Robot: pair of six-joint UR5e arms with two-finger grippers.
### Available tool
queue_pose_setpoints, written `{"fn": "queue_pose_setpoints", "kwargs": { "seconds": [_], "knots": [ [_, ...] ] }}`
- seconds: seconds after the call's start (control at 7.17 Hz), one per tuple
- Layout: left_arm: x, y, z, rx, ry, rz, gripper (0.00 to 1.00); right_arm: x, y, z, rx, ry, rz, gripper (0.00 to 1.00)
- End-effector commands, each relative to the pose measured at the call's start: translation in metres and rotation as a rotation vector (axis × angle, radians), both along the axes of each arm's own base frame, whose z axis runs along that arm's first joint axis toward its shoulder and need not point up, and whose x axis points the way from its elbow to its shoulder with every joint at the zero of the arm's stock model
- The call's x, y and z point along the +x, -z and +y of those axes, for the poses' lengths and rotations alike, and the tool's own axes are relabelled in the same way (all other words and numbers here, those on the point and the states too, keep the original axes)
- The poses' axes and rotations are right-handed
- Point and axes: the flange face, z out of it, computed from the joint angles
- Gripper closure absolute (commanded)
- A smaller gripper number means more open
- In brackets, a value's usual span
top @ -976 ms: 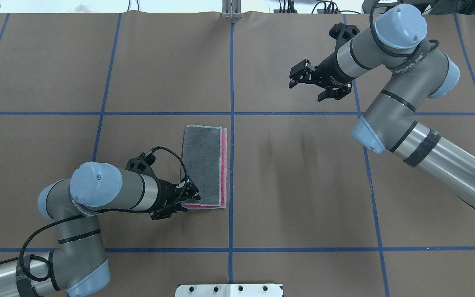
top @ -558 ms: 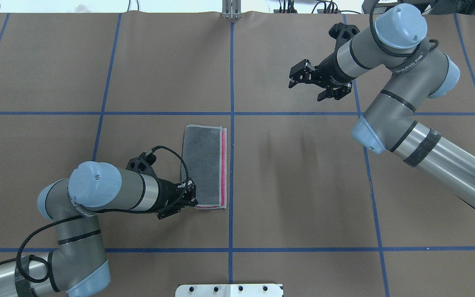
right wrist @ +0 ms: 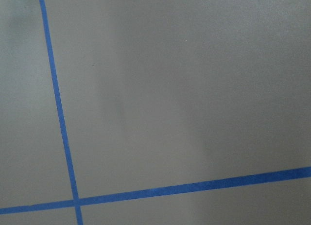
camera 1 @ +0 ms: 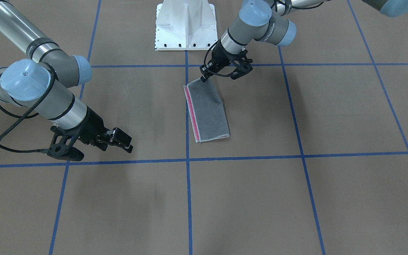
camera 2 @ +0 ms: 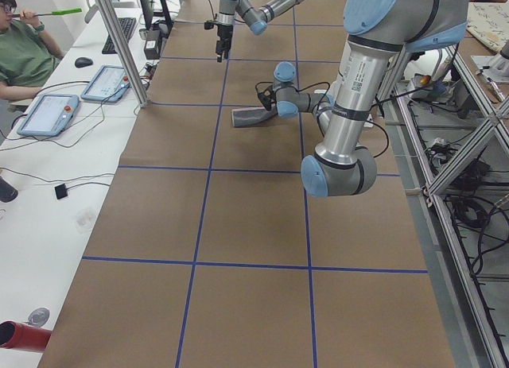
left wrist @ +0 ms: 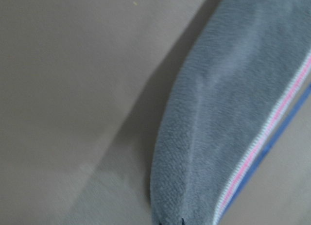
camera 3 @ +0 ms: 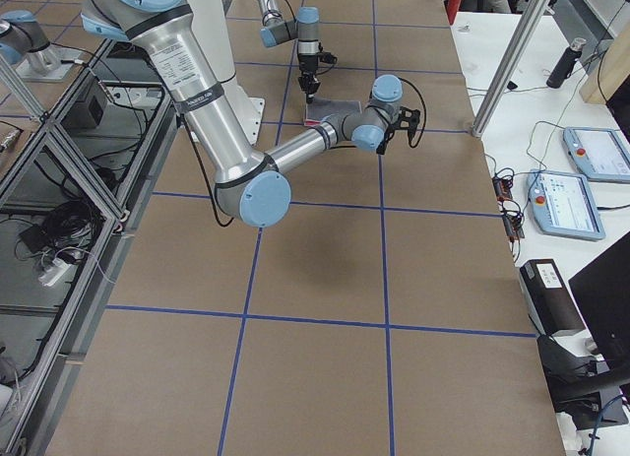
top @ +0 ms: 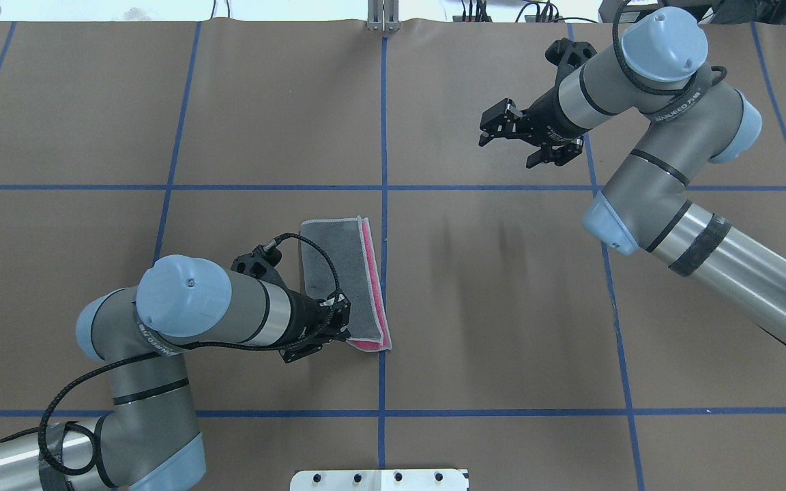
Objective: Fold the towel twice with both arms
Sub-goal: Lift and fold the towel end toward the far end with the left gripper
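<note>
1. The towel (top: 342,273), folded into 1 grey strip with a pink edge, is laid beside the centre tape line (top: 383,136), its long axis running away from the robot.
2. Its near corner is pinched by the left gripper (top: 342,327).
3. The right gripper (top: 512,140), jaws spread, is held well apart, past the far end; the left arm is judged the nearer.

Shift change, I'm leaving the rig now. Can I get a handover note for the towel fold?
Left claw: shut on the near corner of the towel, low at the table.
Right claw: open, empty, hovering off to the right and farther out, apart from the towel.
Towel: a narrow strip lying on the table, grey side up, pink showing along one long edge.
Done: first fold.
Left: second fold, probably near end over far end. Right claw is not yet on the towel.
</note>
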Motion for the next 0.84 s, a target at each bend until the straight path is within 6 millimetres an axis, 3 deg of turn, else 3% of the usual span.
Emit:
{"fn": "queue_pose_setpoints", "kwargs": {
  "seconds": [0.0,0.14,0.28,0.42,0.7],
  "knots": [
    [-0.008,0.013,-0.027,0.000,0.044,-0.005,1.00,-0.002,-0.005,-0.001,-0.006,0.002,0.007,0.00],
    [-0.013,0.010,-0.054,-0.001,0.083,-0.014,1.00,-0.002,-0.004,-0.001,-0.004,0.002,0.005,0.00],
    [-0.013,0.020,-0.090,-0.008,0.130,-0.019,1.00,-0.003,-0.004,0.000,-0.002,0.004,0.006,0.00],
    [-0.015,0.013,-0.115,-0.019,0.163,-0.038,1.00,-0.003,-0.005,0.000,-0.003,0.003,0.007,0.00],
    [-0.014,-0.026,-0.151,-0.017,0.204,-0.036,1.00,-0.003,-0.006,-0.001,-0.003,0.004,0.010,0.00]
  ]
}}
